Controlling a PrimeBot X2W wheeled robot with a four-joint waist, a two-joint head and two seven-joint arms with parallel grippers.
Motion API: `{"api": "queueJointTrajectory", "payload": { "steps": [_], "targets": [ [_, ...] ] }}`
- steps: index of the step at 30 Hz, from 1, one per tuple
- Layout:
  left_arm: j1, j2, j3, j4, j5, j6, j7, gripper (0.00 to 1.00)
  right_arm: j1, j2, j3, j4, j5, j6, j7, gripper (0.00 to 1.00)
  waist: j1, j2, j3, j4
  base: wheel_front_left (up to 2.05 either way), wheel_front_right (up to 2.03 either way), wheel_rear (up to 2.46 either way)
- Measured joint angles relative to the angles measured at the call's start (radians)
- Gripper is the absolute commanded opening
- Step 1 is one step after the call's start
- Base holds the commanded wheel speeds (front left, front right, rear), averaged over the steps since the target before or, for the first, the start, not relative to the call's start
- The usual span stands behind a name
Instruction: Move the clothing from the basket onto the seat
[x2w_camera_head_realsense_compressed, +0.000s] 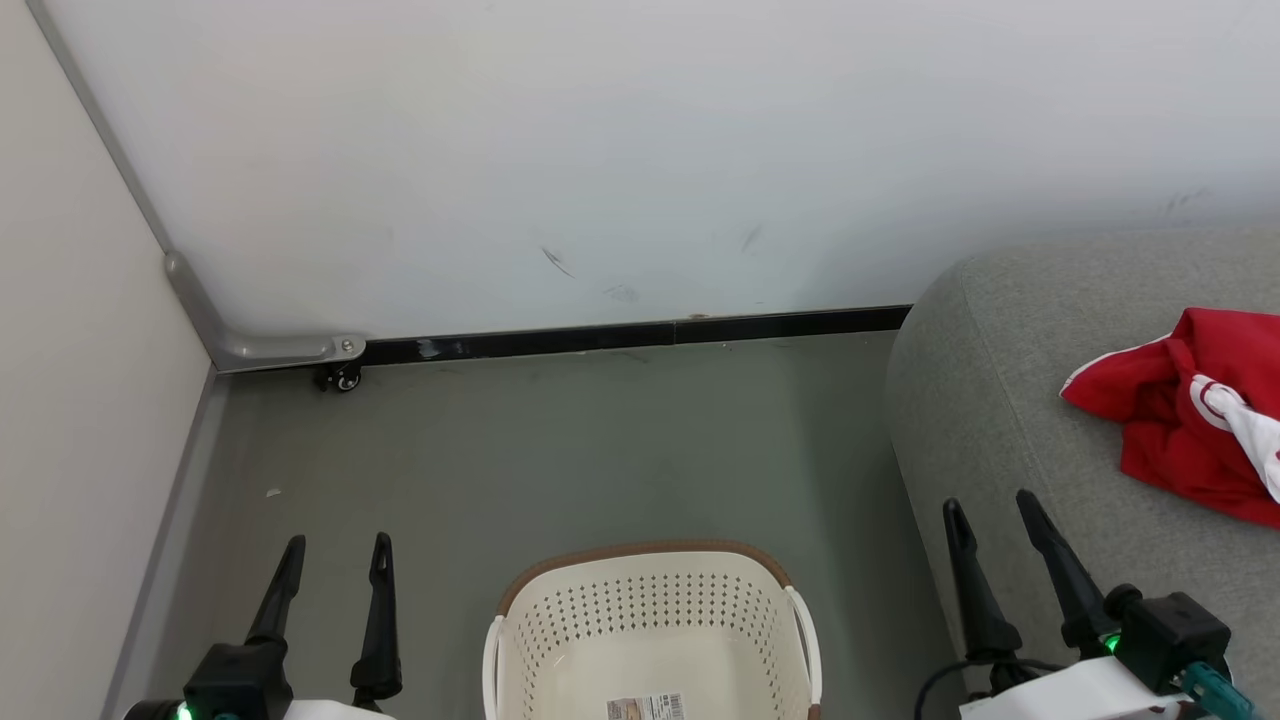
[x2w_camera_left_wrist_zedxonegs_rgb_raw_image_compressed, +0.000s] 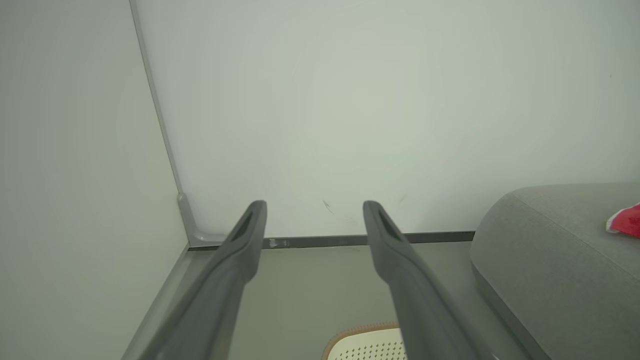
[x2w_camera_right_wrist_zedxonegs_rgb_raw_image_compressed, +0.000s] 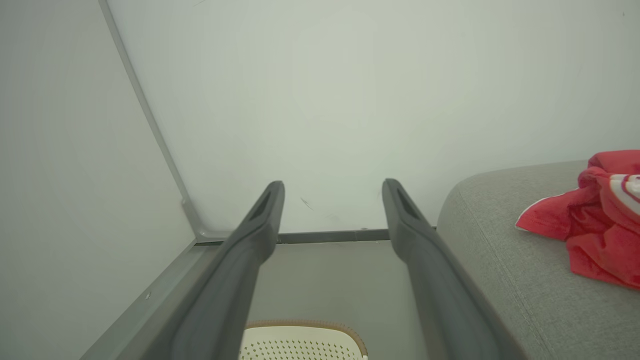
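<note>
The clothing (x2w_camera_head_realsense_compressed: 1190, 410) lies in a crumpled red heap with white trim on the seat (x2w_camera_head_realsense_compressed: 1000, 400), at the right of the scene and well in from the seat's rounded left edge. We judge it safe from sliding off there.

The basket (x2w_camera_head_realsense_compressed: 650, 548) sits on the floor (x2w_camera_head_realsense_compressed: 560, 450) at near centre, between the two arms. The part of its bottom that we see is bare down to the label (x2w_camera_head_realsense_compressed: 647, 708), and its near end is cut off by the frame. From this we judge the task done or nearly done.

The left tool (x2w_camera_head_realsense_compressed: 338, 545) is near left, over the floor, with its jaws wide apart and nothing in them. The right tool (x2w_camera_head_realsense_compressed: 988, 502) is near right, over the seat's left edge, also wide apart and holding nothing. It stands apart from the clothing. Both point at the far wall (x2w_camera_head_realsense_compressed: 600, 150), which we read as a rest pose.

There is open floor between the basket and the far skirting strip (x2w_camera_head_realsense_compressed: 640, 333). The left side is closed off by the side wall, and the seat's edge is close on the basket's right. Any lift towards the seat would have to clear that rounded edge.
</note>
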Motion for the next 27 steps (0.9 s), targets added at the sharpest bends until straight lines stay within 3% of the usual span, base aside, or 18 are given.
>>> {"api": "queueJointTrajectory", "payload": {
  "steps": [27],
  "targets": [
    [0.000,0.002,-0.001,0.016,0.016,0.002,0.000,1.00,0.051,0.006,-0.022,-0.069,-0.012,0.000,0.040,1.00,0.0000,0.0000,-0.004,0.012,0.00,0.00,0.00]
  ]
}}
